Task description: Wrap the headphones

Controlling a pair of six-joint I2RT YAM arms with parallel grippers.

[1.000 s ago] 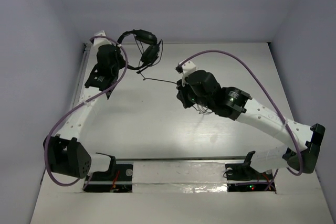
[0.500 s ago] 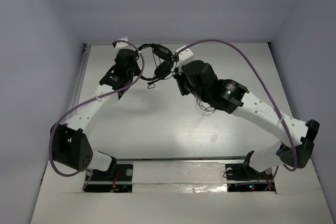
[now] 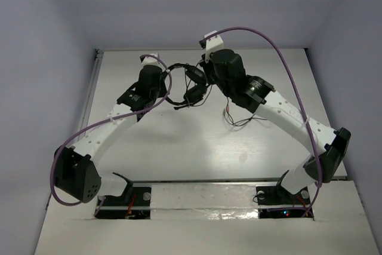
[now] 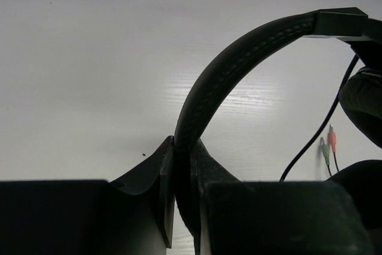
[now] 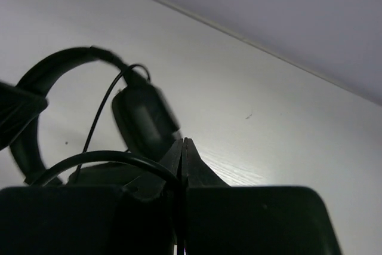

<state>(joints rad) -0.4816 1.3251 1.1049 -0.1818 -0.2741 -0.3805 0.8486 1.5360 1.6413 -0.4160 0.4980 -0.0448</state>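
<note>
The black headphones (image 3: pixel 194 92) hang above the table's far middle. My left gripper (image 3: pixel 163 85) is shut on their curved headband (image 4: pixel 239 64), which is clamped between its jaws (image 4: pixel 182 156). An earcup (image 4: pixel 365 103) shows at the right of the left wrist view. My right gripper (image 3: pixel 203 78) sits right beside the earcups and is shut on the thin black cable (image 5: pixel 113 157), which loops into its closed jaws (image 5: pixel 183 146). An earcup (image 5: pixel 145 114) and the headband (image 5: pixel 57 64) hang just beyond it. The slack cable (image 3: pixel 246 121) lies on the table, ending in green and pink plugs (image 4: pixel 327 146).
Thick purple robot cables (image 3: pixel 280 58) arch over both arms. A metal rail (image 3: pixel 91 91) runs along the table's left edge. The arm bases and a mounting bar (image 3: pixel 203 192) line the near edge. Grey walls close in the back and sides.
My left arm has carried the headphones right and nearer, toward the table's middle. My right gripper has moved straight to the far side with the cable, up beside the earcups.
</note>
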